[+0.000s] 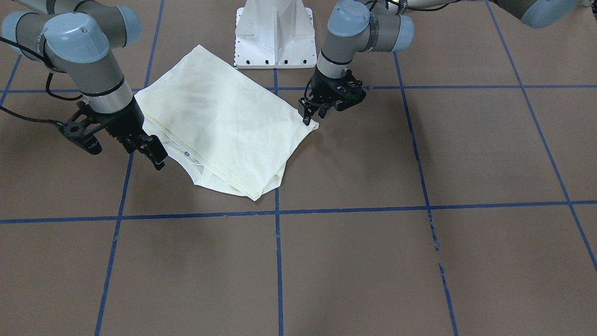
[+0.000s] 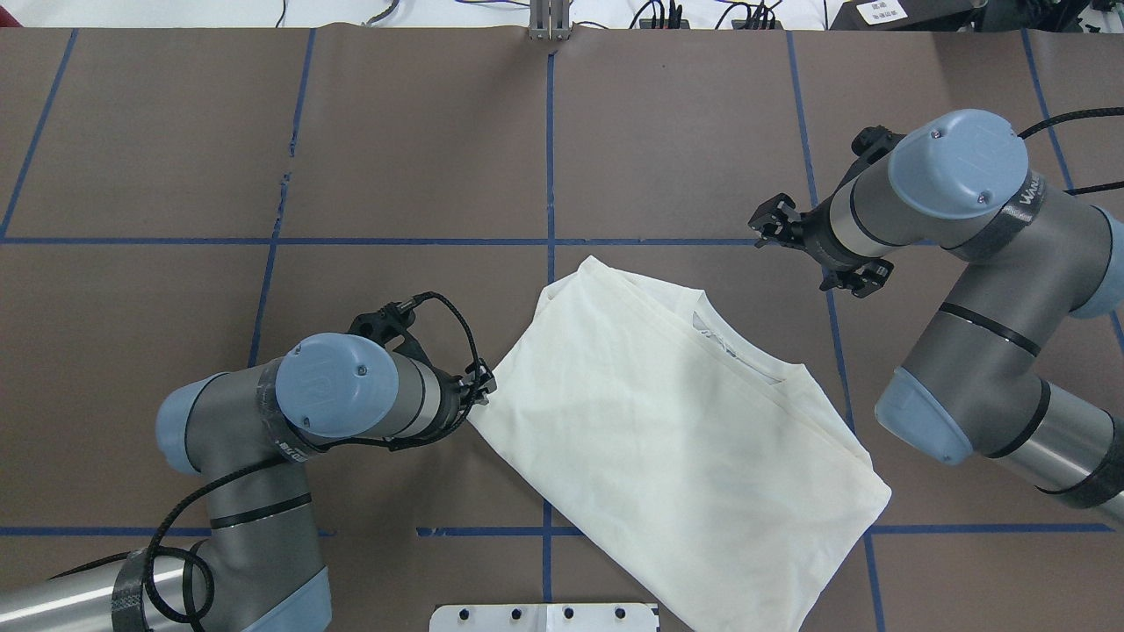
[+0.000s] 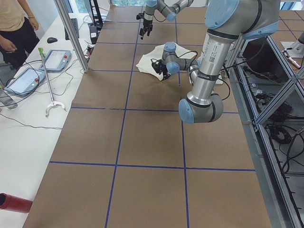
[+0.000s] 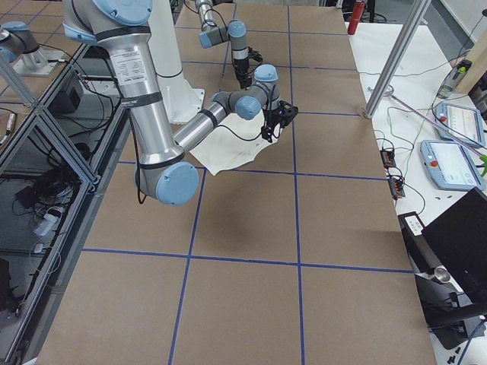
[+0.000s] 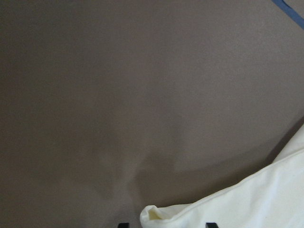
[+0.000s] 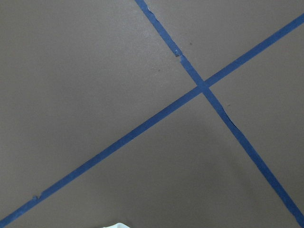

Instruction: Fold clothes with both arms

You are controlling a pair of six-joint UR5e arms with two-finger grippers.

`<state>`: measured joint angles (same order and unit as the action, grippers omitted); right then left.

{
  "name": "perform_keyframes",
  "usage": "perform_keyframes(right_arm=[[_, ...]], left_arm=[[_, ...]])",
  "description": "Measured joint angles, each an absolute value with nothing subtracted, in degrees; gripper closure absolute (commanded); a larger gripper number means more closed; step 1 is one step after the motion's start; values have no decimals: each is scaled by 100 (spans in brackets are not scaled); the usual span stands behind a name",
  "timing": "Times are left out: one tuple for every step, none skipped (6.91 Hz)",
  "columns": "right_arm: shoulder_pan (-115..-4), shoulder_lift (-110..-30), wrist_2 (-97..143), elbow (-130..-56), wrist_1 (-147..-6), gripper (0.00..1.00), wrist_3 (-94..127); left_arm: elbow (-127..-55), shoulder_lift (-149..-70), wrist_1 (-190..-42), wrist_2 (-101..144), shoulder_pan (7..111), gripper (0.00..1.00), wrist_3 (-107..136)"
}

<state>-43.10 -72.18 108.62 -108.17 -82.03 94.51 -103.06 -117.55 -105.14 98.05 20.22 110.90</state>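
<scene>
Left pincer spread open astride folded T-shirt corner, centre frame; right pincer left of cloth, open, width of gape untellable.

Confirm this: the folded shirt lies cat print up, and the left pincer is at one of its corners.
Not right: the shirt lies plain side up, as the overhead view shows. The left pincer is at one of its corners.

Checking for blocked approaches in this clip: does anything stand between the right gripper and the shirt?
Nothing visible does. Only bare brown table shows between the right gripper and the collar edge of the shirt beside it. The left gripper sits at the opposite corner.
</scene>
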Motion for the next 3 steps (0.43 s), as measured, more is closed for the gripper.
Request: perform_keyframes(right_arm=[[-4319, -7229, 10886, -10801, -8178, 0, 9437], [-4321, -7247, 10892, -10794, -8169, 0, 9410], [-4324, -7259, 10886, -10778, -8164, 0, 9384]], left_arm=[[-10280, -11763, -10520, 9763, 1983, 42, 11078], [-10241, -11778, -10531, 9675, 1970, 47, 11051], [-10203, -11793, -10545, 9581, 1971, 63, 11029]])
